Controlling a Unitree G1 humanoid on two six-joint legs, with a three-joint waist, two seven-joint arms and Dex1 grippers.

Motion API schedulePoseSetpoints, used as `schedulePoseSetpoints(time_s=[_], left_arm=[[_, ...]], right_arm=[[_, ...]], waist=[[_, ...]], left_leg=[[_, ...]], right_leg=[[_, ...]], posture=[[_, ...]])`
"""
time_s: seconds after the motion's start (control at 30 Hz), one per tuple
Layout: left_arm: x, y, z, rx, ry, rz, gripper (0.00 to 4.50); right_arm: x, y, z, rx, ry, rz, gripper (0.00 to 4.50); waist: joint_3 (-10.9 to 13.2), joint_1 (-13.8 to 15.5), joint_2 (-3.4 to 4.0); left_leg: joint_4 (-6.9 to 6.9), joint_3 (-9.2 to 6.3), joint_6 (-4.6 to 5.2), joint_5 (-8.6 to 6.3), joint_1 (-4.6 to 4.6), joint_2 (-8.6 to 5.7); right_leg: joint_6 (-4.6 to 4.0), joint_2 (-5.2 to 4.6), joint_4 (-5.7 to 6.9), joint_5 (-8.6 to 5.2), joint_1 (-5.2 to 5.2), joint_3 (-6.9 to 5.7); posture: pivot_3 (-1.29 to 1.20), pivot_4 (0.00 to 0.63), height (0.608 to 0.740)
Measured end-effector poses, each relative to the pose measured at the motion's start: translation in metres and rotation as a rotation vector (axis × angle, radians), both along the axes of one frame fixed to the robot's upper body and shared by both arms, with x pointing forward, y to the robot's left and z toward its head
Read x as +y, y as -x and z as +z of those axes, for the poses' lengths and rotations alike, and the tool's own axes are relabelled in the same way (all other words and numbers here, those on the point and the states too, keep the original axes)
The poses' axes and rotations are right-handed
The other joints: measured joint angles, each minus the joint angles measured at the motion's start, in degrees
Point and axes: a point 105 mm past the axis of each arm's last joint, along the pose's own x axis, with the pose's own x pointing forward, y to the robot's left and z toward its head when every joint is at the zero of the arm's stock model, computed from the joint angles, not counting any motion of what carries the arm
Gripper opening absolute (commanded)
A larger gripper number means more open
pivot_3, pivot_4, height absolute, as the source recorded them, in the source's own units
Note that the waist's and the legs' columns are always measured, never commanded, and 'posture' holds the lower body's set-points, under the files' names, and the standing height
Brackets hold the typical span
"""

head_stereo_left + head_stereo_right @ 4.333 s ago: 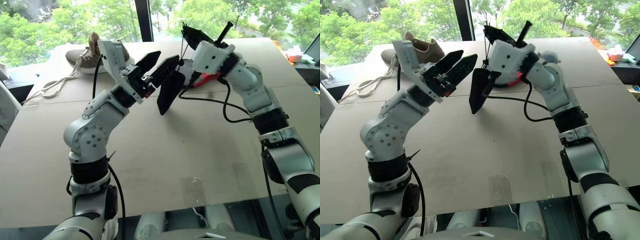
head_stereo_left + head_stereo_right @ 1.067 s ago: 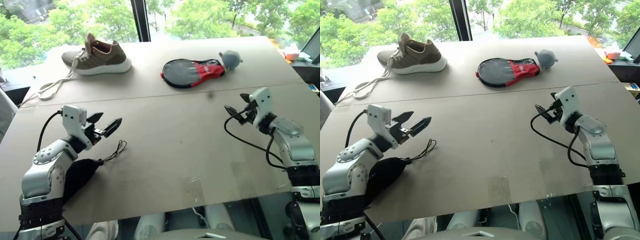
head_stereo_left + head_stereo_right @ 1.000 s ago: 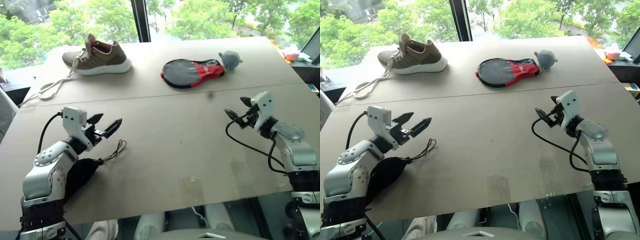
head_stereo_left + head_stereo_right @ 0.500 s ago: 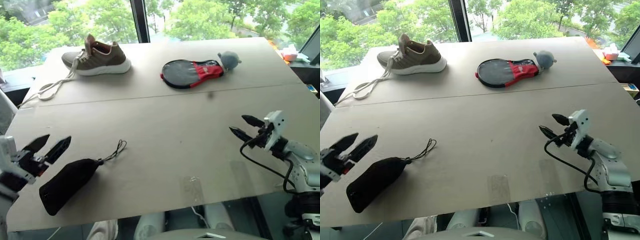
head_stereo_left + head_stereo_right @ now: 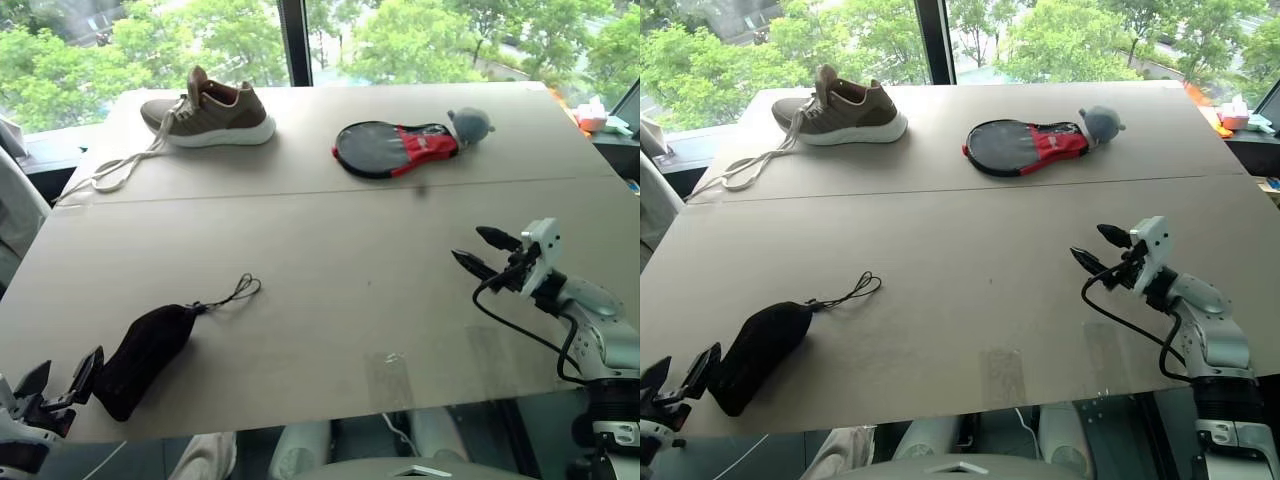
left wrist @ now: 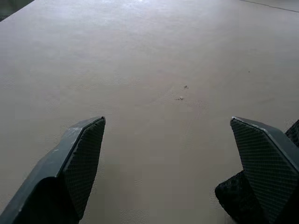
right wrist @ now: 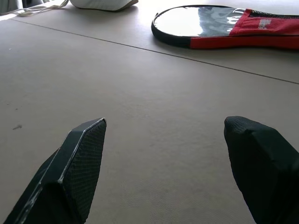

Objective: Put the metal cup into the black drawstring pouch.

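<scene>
Matt tan board table (image 5: 360, 250) with a smooth, faintly scuffed top, soft matt black cloth pouch (image 5: 145, 345) near left, knit fabric shoe (image 5: 210, 108) with rubbery white sole far left, glossy black-and-red paddle case (image 5: 395, 147), cross-hatched rubbery finger pads (image 7: 86, 158)

Two black fingers (image 6: 79, 158) rising from the lower corners of the frame, far apart, nothing between them. Textured inner pads facing each other. Beyond, bare tan desk (image 6: 154, 56) across the whole frame, with small pale specks (image 6: 182, 95) near centre. Dark fabric edge (image 6: 229, 198) beside the lower-right finger.
</scene>
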Motion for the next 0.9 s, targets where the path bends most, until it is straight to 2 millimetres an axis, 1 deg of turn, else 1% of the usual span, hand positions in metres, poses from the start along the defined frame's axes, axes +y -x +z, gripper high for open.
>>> schedulePoseSetpoints(time_s=[0.03, 0.1, 0.2, 0.27, 0.33, 0.4, 0.43, 0.5, 0.53, 0.57, 0.67, 0.73, 0.77, 0.8, 0.9], left_arm=[[0.000, 0.003, 0.000, 0.007, 0.009, -0.011, 4.43], [-0.003, 0.023, -0.003, 0.045, 0.080, -0.079, 4.43], [-0.011, 0.036, -0.003, 0.049, 0.166, -0.150, 4.43], [-0.015, 0.039, -0.004, 0.056, 0.180, -0.175, 4.43], [-0.026, 0.025, -0.004, 0.028, 0.193, -0.223, 4.43], [-0.044, -0.001, -0.002, -0.025, 0.206, -0.291, 4.43], [-0.057, -0.016, -0.001, -0.049, 0.213, -0.341, 4.43], [-0.091, -0.054, 0.002, -0.099, 0.228, -0.470, 4.43], [-0.105, -0.066, 0.004, -0.111, 0.231, -0.519, 4.43], [-0.118, -0.075, 0.006, -0.119, 0.233, -0.568, 4.43], [-0.157, -0.097, 0.011, -0.130, 0.218, -0.706, 4.43], [-0.181, -0.106, 0.016, -0.133, 0.186, -0.797, 4.43], [-0.187, -0.108, 0.018, -0.131, 0.165, -0.821, 4.43], [-0.189, -0.108, 0.019, -0.122, 0.143, -0.832, 4.43], [-0.175, -0.106, 0.017, -0.019, -0.026, -0.820, 4.43]], right_arm=[[0.000, 0.000, 0.000, 0.000, 0.000, 0.000, 4.06], [-0.002, 0.000, 0.000, 0.000, 0.004, -0.010, 4.06], [-0.002, 0.001, -0.001, 0.003, 0.003, -0.018, 4.06], [-0.003, 0.002, -0.002, 0.004, 0.004, -0.023, 4.06], [-0.003, 0.002, -0.004, 0.009, 0.001, -0.027, 4.06], [-0.003, 0.002, -0.004, 0.008, -0.001, -0.028, 4.06], [-0.003, 0.002, -0.004, 0.007, 0.000, -0.032, 4.06], [-0.003, 0.001, -0.003, 0.005, 0.002, -0.036, 4.06], [-0.003, 0.001, -0.003, 0.003, 0.003, -0.036, 4.06], [-0.003, 0.001, -0.002, 0.001, 0.003, -0.035, 4.06], [-0.011, 0.000, 0.000, -0.006, 0.022, -0.055, 4.06], [-0.011, 0.000, 0.001, -0.007, 0.027, -0.056, 4.06], [-0.011, 0.000, 0.001, -0.007, 0.027, -0.055, 4.06], [-0.011, 0.000, 0.001, -0.007, 0.027, -0.054, 4.06], [-0.014, 0.004, -0.003, 0.007, 0.030, -0.052, 4.06]], waist=[[-0.01, -0.02, -0.02], [-0.05, -0.38, -0.08], [-0.04, -0.55, -0.06], [-0.05, -0.55, -0.02], [-0.08, 0.02, 0.16], [-0.11, 0.50, 0.23], [-0.15, 0.75, 0.28], [-0.20, 1.01, 0.27], [-0.23, 0.90, 0.21], [-0.28, 0.59, 0.14], [-0.31, -0.33, 0.09], [-0.32, -0.40, 0.09], [-0.32, -0.47, 0.09], [-0.32, -0.62, 0.09], [-0.36, -0.77, 0.16]], left_leg=[[0.00, 0.00, 0.00, 0.00, 0.00, 0.01], [-0.01, 0.09, 0.07, -0.05, -0.01, 0.03], [0.00, 0.10, 0.09, -0.07, -0.01, 0.03], [0.00, 0.10, 0.09, -0.07, -0.01, 0.03], [0.01, 0.09, 0.09, -0.07, 0.00, 0.02], [0.04, 0.04, 0.10, -0.06, -0.01, 0.01], [0.05, 0.03, 0.10, -0.06, -0.01, -0.01], [0.10, 0.04, 0.10, -0.05, 0.00, -0.02], [0.10, 0.06, 0.10, -0.05, 0.00, -0.02], [0.09, 0.11, 0.10, -0.05, 0.00, -0.03], [0.06, 0.31, 0.11, -0.06, 0.01, -0.04], [0.06, 0.31, 0.11, -0.06, 0.03, -0.03], [0.06, 0.32, 0.11, -0.06, 0.05, -0.02], [0.04, 0.31, 0.11, -0.06, 0.07, 0.01], [-0.01, 0.29, 0.11, -0.06, 0.13, 0.04]], right_leg=[[0.00, 0.01, 0.00, 0.00, 0.00, 0.00], [0.01, 0.02, -0.04, -0.01, -0.08, 0.03], [0.09, -0.01, -0.05, -0.06, -0.10, 0.04], [0.23, -0.01, -0.05, -0.15, -0.10, 0.04], [0.24, 0.01, -0.03, -0.15, -0.09, 0.02], [0.12, 0.02, -0.01, -0.08, -0.05, -0.05], [0.02, 0.04, 0.00, -0.01, -0.02, -0.07], [0.01, 0.07, 0.02, 0.00, 0.04, -0.07], [0.00, 0.09, 0.02, 0.01, 0.08, -0.03], [-0.01, 0.11, 0.02, 0.02, 0.07, 0.02], [0.01, 0.12, -0.02, 0.03, 0.01, 0.23], [0.01, 0.14, -0.01, 0.03, 0.01, 0.23], [0.00, 0.15, 0.00, 0.03, 0.01, 0.23], [0.00, 0.16, 0.02, 0.03, 0.01, 0.23], [-0.01, 0.18, 0.05, 0.01, 0.02, 0.20]], posture=[[0.00, 0.150, 0.740], [0.00, 0.150, 0.740], [0.00, 0.150, 0.740], [0.00, 0.150, 0.740], [0.00, 0.150, 0.740], [0.00, 0.150, 0.740], [0.00, 0.150, 0.740], [0.00, 0.150, 0.740], [0.00, 0.150, 0.740], [0.00, 0.150, 0.740], [0.00, 0.150, 0.740], [0.00, 0.150, 0.740], [0.00, 0.150, 0.740], [0.00, 0.150, 0.740], [0.00, 0.150, 0.740]])
